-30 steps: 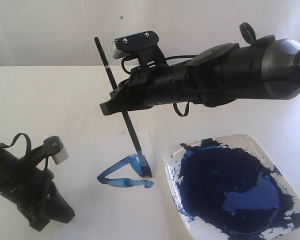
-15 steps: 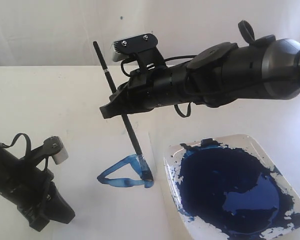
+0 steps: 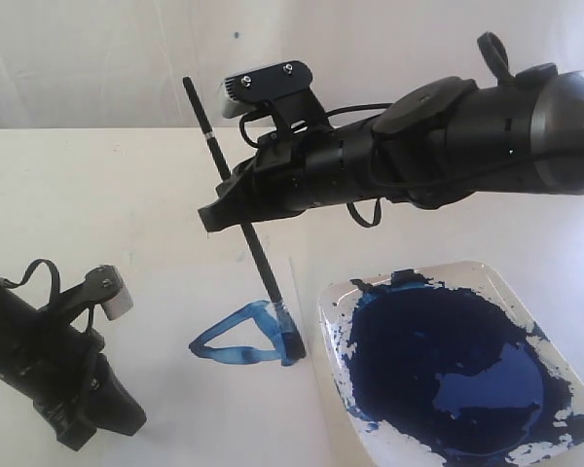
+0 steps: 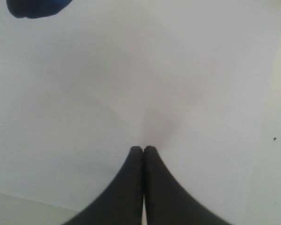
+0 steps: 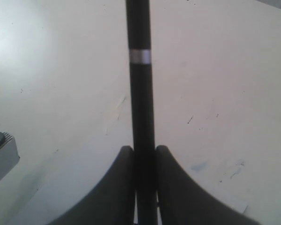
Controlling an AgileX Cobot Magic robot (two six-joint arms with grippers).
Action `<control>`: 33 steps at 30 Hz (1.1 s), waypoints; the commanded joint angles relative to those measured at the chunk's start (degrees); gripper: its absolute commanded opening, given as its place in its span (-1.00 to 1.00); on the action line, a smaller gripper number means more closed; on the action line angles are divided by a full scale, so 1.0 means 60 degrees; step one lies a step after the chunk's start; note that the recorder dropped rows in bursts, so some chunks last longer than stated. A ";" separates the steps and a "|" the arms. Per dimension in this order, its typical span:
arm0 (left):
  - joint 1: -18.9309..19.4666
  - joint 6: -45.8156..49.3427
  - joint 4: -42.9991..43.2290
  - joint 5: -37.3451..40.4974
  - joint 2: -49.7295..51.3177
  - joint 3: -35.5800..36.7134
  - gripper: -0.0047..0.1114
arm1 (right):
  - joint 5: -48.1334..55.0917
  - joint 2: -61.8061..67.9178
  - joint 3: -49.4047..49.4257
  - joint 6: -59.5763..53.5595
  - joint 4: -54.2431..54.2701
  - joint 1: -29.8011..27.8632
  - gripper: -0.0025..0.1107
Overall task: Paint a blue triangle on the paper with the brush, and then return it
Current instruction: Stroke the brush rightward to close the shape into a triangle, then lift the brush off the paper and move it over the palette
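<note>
My right gripper (image 3: 232, 206) is shut on the brush (image 3: 263, 268), whose long black handle slants up to the left. Its tip rests at the near right corner of the blue triangle (image 3: 236, 354), a small uneven outline on the paper (image 3: 214, 413). The right wrist view shows the handle (image 5: 140, 93) with its silver band clamped between the fingers of that gripper (image 5: 143, 150). My left gripper (image 3: 97, 428) rests low at the front left, shut and empty. In the left wrist view it (image 4: 144, 149) lies over the white paper (image 4: 131, 84), with a bit of blue paint (image 4: 33, 7) at the edge.
A white square paint tray (image 3: 506, 280) with a large dark blue pool stands right of the paper, close to the brush tip. The right arm reaches in from the right above the tray. The left arm's wrist camera (image 5: 0, 157) shows in the right wrist view.
The brush tip has slid a little down the triangle's right side to its near corner, closing the outline. The right arm shifted slightly; the left arm has not moved.
</note>
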 commanded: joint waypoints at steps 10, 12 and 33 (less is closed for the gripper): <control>-0.0016 0.0004 -0.0019 0.0253 -0.0053 0.0060 -0.92 | -0.0290 -0.0742 0.0091 0.0048 0.0111 -0.0043 -0.96; -0.0016 0.0004 -0.0019 0.0352 -0.0069 -0.0036 -0.92 | -0.0290 -0.0874 0.0091 0.0048 0.0111 -0.0043 -0.96; -0.0016 -0.5118 0.3130 0.2036 -0.4213 -0.2252 -0.92 | 0.0822 -0.3706 0.0257 0.0386 -0.2995 -0.0043 -0.96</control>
